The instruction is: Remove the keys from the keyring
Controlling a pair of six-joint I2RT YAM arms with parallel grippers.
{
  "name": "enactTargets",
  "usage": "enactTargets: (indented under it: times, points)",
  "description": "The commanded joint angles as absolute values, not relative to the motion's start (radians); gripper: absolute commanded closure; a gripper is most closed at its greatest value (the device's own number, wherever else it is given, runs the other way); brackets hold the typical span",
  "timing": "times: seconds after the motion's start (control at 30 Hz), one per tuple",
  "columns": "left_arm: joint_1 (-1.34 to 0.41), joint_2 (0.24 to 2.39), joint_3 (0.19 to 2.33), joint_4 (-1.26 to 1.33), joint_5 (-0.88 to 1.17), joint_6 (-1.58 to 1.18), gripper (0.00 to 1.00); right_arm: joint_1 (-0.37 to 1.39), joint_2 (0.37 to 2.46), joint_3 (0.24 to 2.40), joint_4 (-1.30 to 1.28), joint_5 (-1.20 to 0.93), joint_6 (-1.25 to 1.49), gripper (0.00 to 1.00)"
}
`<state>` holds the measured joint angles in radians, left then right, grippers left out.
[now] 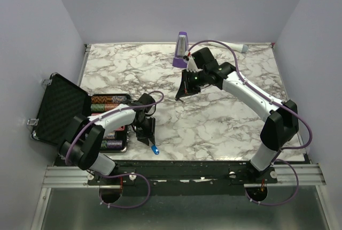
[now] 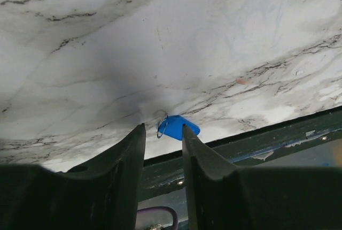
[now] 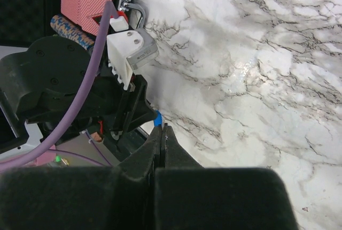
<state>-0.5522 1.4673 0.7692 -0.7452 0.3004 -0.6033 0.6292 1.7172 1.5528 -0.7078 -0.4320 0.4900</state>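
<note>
Now, landmark: black case (image 1: 60, 107), lying open at the left side of the marble table (image 1: 235, 96), its lid tipped back, rows of poker chips (image 1: 109, 101) in its tray.
Keys: keys (image 2: 179, 127) lie flat on the marble just off the case's near right corner. Only the blue plastic head and the wire ring show clearly; any other metal parts are too small to make out.
Keyring: keyring (image 2: 161, 124), a thin silvery wire loop, is joined to the blue head at the end towards the case and lies on the table.
Left claw: left gripper (image 2: 163, 127) points down beside the case's right side, directly over the keys. Jaws stand apart with a narrow gap. Blue head and loop show in that gap, beyond the tips. Nothing is clamped between the fingers; whether the tips touch the table, cannot tell.
Right claw: right gripper (image 3: 162, 128) is held in the air well to the right of the case and farther back. Its fingers are pressed together with nothing between them.
Purple block: purple metronome-shaped block (image 1: 181, 51) stands upright far from the case, at the back of the table.
White cylinder: white cylinder (image 1: 239, 48) lies at the back right, farthest from the case.
</note>
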Motion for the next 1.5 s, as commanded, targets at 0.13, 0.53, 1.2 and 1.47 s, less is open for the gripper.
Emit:
enactTargets:
  times: [0.13,0.53,1.2,1.47]
  points:
    - [-0.558,1.517,0.781,-0.715,0.288,-0.595,0.93,0.627,1.726,1.572,-0.738,-0.439,0.466,0.99]
    - [-0.558,1.491,1.0,-0.842,0.235,-0.557,1.0,0.615,1.724,1.629,-0.764,-0.387,0.448,0.99]
    - [-0.557,1.931,1.658,-0.903,0.264,-0.515,0.66,0.584,1.585,1.522,-0.769,-0.322,0.462,0.99]
    - [-0.555,1.849,1.626,-0.922,0.239,-0.514,0.01,0.584,1.522,1.419,-0.683,-0.288,0.515,0.99]
